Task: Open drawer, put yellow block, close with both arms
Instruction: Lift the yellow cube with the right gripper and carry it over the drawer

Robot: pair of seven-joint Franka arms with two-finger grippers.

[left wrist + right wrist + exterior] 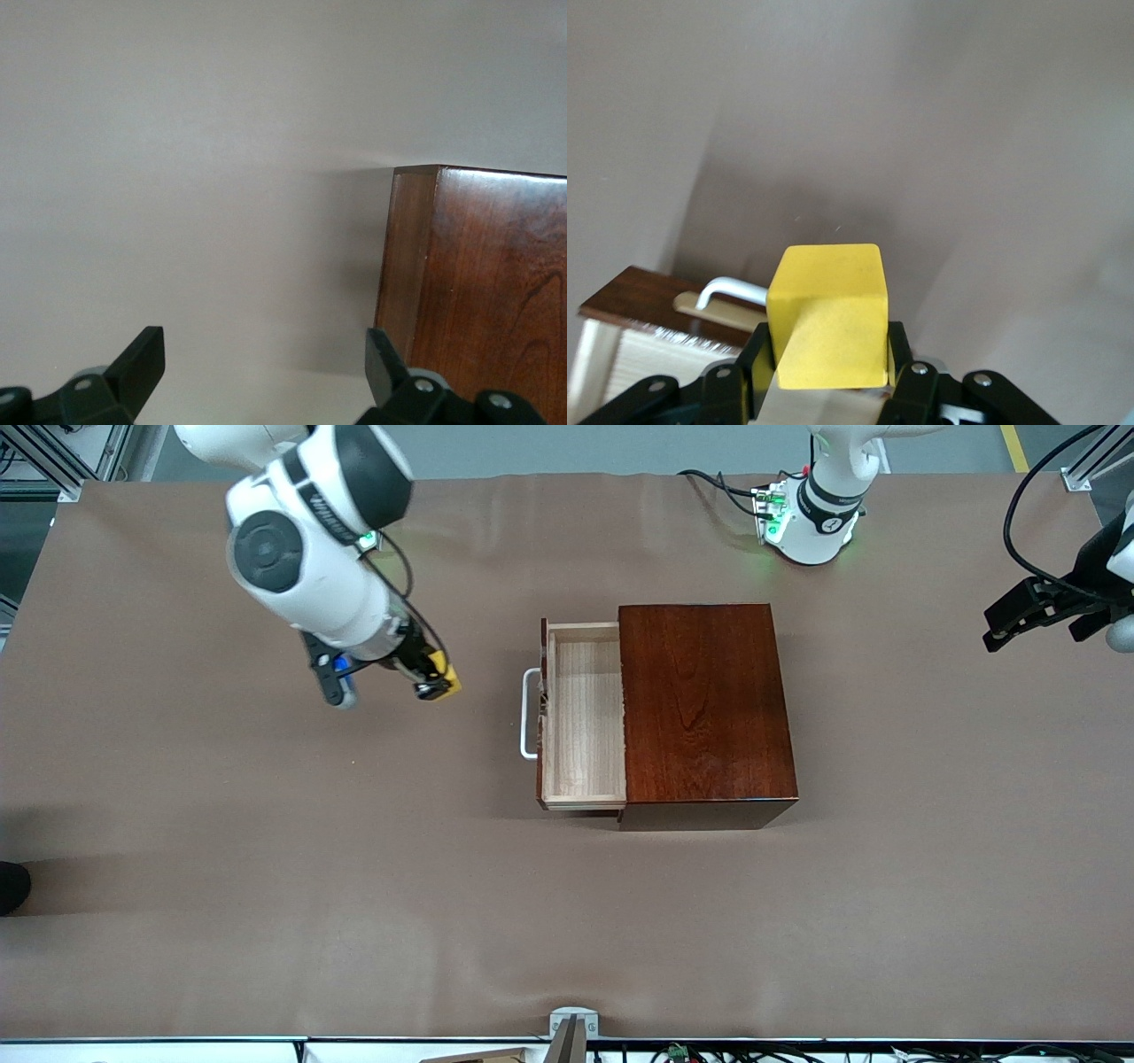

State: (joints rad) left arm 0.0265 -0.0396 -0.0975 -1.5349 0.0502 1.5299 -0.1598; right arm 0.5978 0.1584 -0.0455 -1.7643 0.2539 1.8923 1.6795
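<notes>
Yellow block [827, 314] was held between the two black fingers [756, 372] of the right gripper [432, 680], which were closed against its opposite faces, with most of the cube standing clear above the fingertips. In the front view the block [446, 674] was carried in the air over bare table [266, 886], toward the right arm's end from the drawer [583, 717], with a stretch of open brown surface between the gripper and the white handle [529, 714]. The right arm [306, 558] was seen reaching down from its base at the top of the table.

The drawer was pulled out from the mahogany box [704, 704], its pale wooden tray lying open upward and showing nothing inside. Its dark front edge and the handle faced the right arm's end of the table. In the right wrist view the handle [731, 290] and the top edge of the drawer front [629, 305] were visible past the block.

The left gripper [266, 376] was spread wide and held nothing; between its fingers [146, 359] only bare table was seen, and a vertical corner of the box [469, 283] stood just beside one fingertip. In the front view the left gripper [1019, 615] was held up toward the left arm's end, well apart from the box, with open table around it.
</notes>
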